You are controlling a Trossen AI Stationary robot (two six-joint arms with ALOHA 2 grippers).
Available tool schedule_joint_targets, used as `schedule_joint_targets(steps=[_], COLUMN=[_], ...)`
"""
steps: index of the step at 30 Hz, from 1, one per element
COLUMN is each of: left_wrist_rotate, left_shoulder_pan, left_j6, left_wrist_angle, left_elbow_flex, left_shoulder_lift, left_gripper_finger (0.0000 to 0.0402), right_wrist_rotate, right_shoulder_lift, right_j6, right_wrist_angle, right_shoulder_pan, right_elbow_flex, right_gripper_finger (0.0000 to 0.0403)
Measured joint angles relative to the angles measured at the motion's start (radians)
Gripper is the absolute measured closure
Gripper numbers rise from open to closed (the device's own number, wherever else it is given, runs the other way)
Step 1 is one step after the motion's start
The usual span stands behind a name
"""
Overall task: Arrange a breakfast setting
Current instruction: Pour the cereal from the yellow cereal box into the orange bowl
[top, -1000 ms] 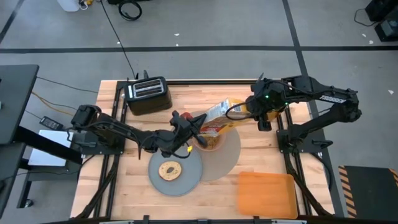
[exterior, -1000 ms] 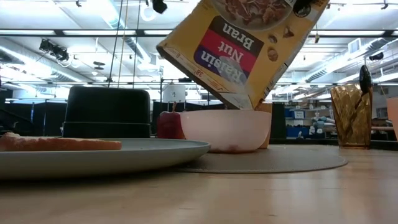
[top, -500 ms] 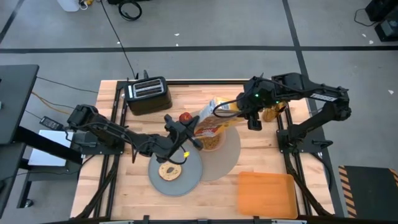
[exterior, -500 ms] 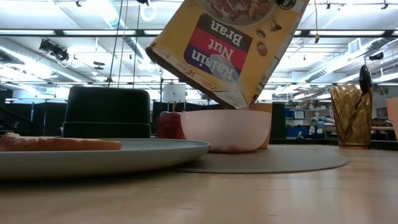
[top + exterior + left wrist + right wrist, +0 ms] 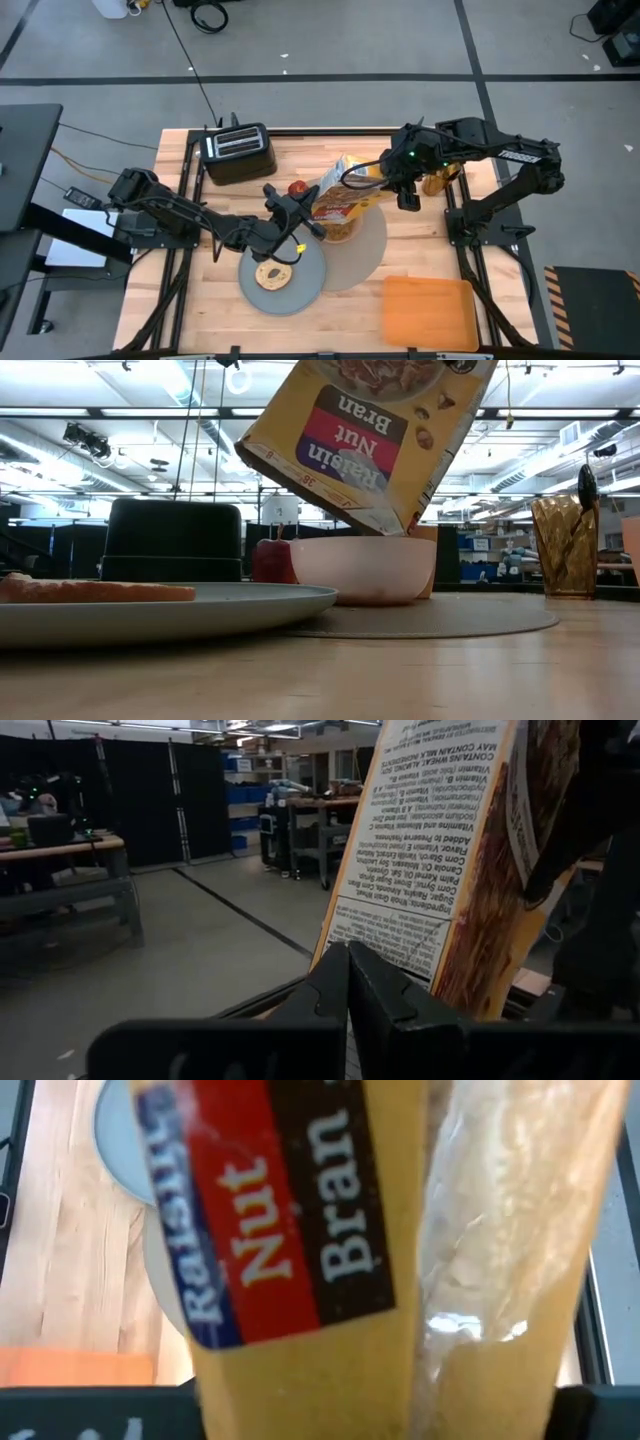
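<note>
My right gripper [image 5: 388,180] is shut on a yellow Raisin Nut Bran cereal box [image 5: 345,192], held upside down and tilted over the translucent pink bowl [image 5: 362,568]. The bowl stands on the round taupe mat [image 5: 368,250]. The red apple [image 5: 297,188] sits just behind the bowl. The bagel [image 5: 273,273] lies on the grey plate [image 5: 300,290]. My left gripper [image 5: 298,215] is shut and empty, left of the bowl, beside the box [image 5: 440,870]. The orange cup [image 5: 565,545] with the spoon [image 5: 586,485] stands at the right. My right gripper pinches the box by its raised end [image 5: 300,1400], a finger on either side, coming from the table's right. The box hangs clear of the table, slanting down to the left. Its low corner [image 5: 400,525] is just above the bowl's rim.
A black toaster [image 5: 238,152] stands at the far left of the table. A flat orange board [image 5: 428,312] lies at the near right corner. The plate's edge overlaps the mat's left side.
My right gripper has carried the box toward the table's left, so its low end now hangs over the bowl. My left gripper has drawn back from the bowl toward the table's left.
</note>
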Motion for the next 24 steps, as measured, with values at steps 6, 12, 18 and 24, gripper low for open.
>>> schedule_joint_targets(steps=[6,12,18,24], left_wrist_rotate=[-0.004,-0.008,-0.014,-0.003], left_shoulder_pan=[-0.002,-0.003,-0.003,-0.003], left_j6=[0.000,0.007,0.026,0.026], left_wrist_angle=[0.001,0.025,0.048,0.050], left_elbow_flex=[0.000,0.000,-0.001,-0.001], left_shoulder_lift=[-0.001,-0.001,0.000,0.000], left_gripper_finger=[0.0395,0.0395,0.0395,0.0395], right_wrist_rotate=[0.000,0.000,-0.017,-0.020], right_shoulder_lift=[0.000,0.003,0.006,0.003], right_j6=[-0.006,-0.011,-0.006,-0.054], right_wrist_angle=[0.004,0.007,0.008,-0.014], right_shoulder_pan=[0.000,0.000,-0.008,-0.008], right_elbow_flex=[0.005,0.006,0.007,0.014], right_gripper_finger=[0.0251,0.0251,0.0252,0.0252])
